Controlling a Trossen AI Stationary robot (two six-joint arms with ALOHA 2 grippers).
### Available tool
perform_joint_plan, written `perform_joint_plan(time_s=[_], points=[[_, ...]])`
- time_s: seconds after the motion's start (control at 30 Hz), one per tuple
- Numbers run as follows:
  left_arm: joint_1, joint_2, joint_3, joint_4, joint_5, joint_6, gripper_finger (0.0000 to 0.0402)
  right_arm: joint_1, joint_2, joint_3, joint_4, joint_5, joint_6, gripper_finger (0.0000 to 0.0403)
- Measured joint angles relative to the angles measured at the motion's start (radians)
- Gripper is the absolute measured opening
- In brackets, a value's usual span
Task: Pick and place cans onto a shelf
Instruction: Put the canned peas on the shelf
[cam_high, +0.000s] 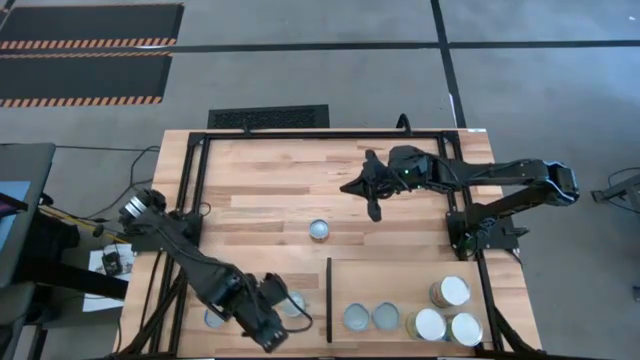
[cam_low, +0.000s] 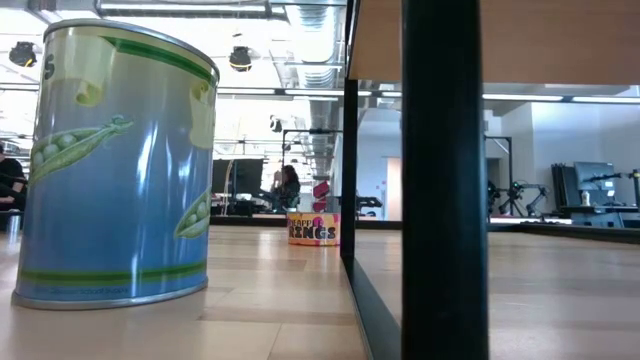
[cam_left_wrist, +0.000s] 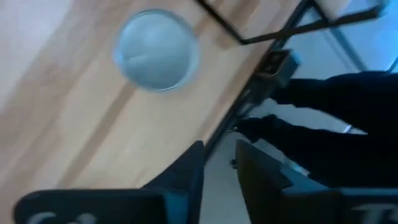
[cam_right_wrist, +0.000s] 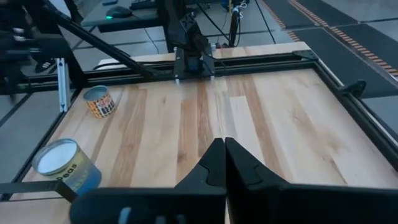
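Three cans stand upright on the plank tabletop: one mid-table (cam_high: 319, 230), and two near the front left (cam_high: 292, 303) (cam_high: 213, 318). The pea-labelled can (cam_low: 110, 170) stands beside the black divider (cam_high: 329, 300). Several more cans (cam_high: 428, 324) stand on the shelf (cam_high: 400, 285) at the front right. My left gripper (cam_high: 270, 332) is open and empty over the table's near edge, between the two front-left cans; one can's top (cam_left_wrist: 155, 50) shows ahead of it. My right gripper (cam_high: 372, 200) is shut and empty above the far middle of the table.
A black frame (cam_high: 190, 180) runs round the tabletop, with upright posts at its sides. In the low view the divider's post (cam_low: 445, 180) stands close in front. The right wrist view shows bare planks (cam_right_wrist: 249, 112) ahead, an orange-labelled can (cam_right_wrist: 99, 101) and the pea can (cam_right_wrist: 62, 165).
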Motion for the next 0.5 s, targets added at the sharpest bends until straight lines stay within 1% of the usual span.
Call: perform_joint_plan(time_s=[0.13, 0.27, 0.5], points=[[0.007, 0.072, 0.114, 0.001, -0.001, -0.040, 0.0121, 0.000, 0.000, 0.000, 0.000, -0.002, -0.033, 0.0007], [0.012, 0.136, 0.209, 0.007, 0.005, -0.053, 0.0156, 0.002, 0.000, 0.000, 0.000, -0.004, -0.073, 0.0007], [0.035, 0.247, 0.305, -0.001, 0.029, -0.039, 0.0198, 0.002, 0.000, 0.000, 0.000, -0.004, -0.091, 0.0007]])
